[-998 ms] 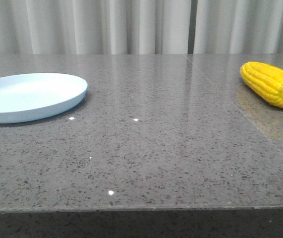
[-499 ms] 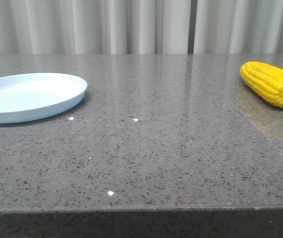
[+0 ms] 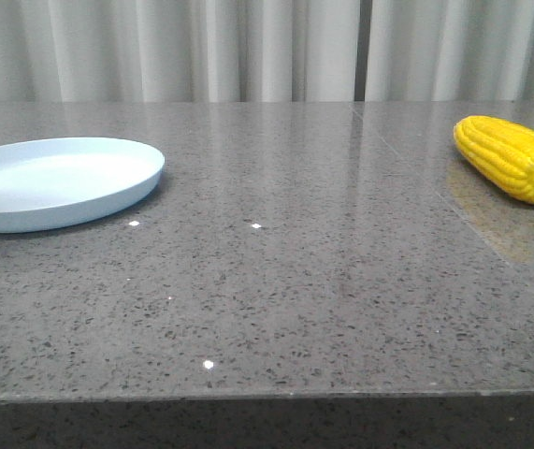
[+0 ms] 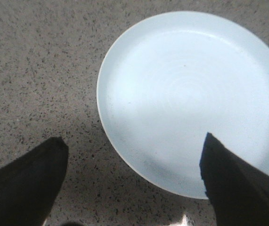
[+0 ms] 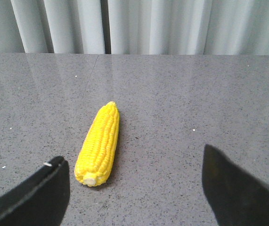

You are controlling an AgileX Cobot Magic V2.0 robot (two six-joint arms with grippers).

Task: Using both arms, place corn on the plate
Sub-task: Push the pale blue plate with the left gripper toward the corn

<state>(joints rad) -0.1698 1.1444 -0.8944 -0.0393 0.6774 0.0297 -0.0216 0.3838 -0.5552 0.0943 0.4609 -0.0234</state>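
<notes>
The yellow corn (image 3: 512, 157) lies on the grey table at the far right, its pale stub end toward the front. In the right wrist view the corn (image 5: 99, 143) lies ahead of my right gripper (image 5: 134, 186), nearer one finger. That gripper is open and empty, with its jaws wide apart. The pale blue plate (image 3: 56, 180) sits at the left and holds nothing. In the left wrist view my left gripper (image 4: 134, 165) is open and empty over the near rim of the plate (image 4: 191, 99), one finger over the plate, the other over the table. Neither gripper shows in the front view.
The grey speckled stone table (image 3: 276, 281) has its front edge near the bottom of the front view. A seam in the tabletop (image 3: 454, 201) runs past the corn. Pale curtains (image 3: 267, 47) hang behind the table.
</notes>
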